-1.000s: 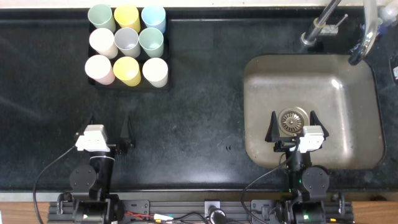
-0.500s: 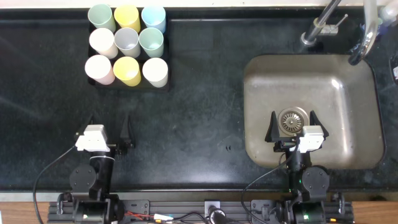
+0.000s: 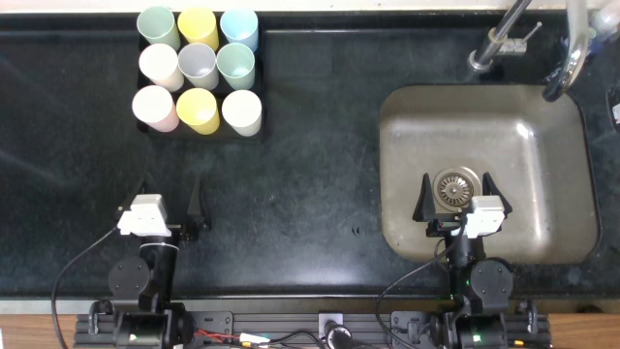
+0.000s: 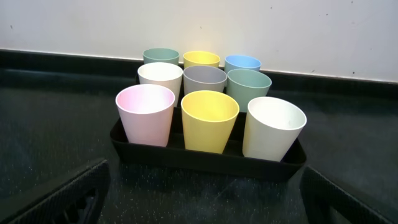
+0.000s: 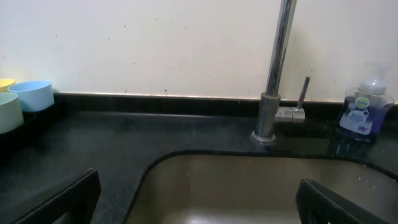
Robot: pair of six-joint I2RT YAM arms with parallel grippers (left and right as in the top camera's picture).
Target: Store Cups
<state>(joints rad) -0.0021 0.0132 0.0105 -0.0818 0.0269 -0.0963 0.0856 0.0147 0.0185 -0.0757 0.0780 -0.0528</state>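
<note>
Black tray (image 4: 205, 163) holds nine cups (image 4: 209, 118); right wrist view adds soap bottle (image 5: 364, 112).

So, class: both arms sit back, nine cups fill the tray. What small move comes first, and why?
Probably ease the left hand forward toward the pale pink plastic cup in the near row of the black tray: that hand is open, empty and faces the tray, while the right hand hangs over the steel sink.
</note>
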